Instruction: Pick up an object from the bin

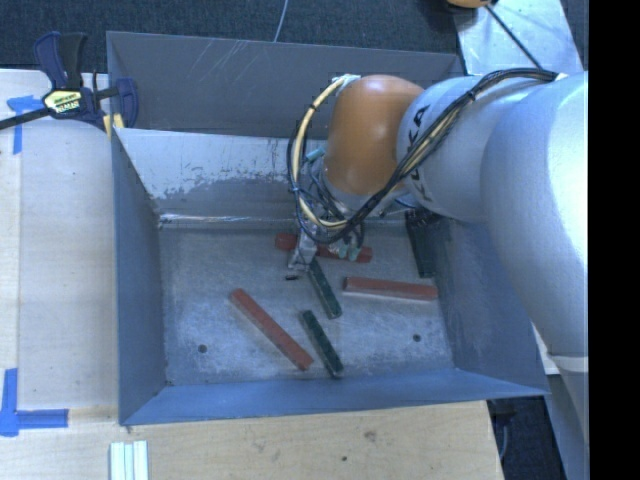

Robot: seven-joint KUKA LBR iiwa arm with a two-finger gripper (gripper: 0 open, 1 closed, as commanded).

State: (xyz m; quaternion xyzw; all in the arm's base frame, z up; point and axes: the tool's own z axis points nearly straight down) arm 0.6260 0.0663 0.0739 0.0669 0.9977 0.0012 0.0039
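My gripper (299, 260) hangs low over the middle of the bin, near the back wall, under the arm's orange cover. Right beneath it lies a short red bar (350, 254), partly hidden by the gripper. A dark green bar (325, 294) runs from just below the gripper towards the front right. A reddish-brown bar (391, 289) lies flat to the right of it.
Towards the front of the bin lie a long reddish-brown bar (270, 328) and a second dark green bar (322, 343), both slanted. A dark block (422, 244) stands against the right wall. The arm covers the bin's back right corner.
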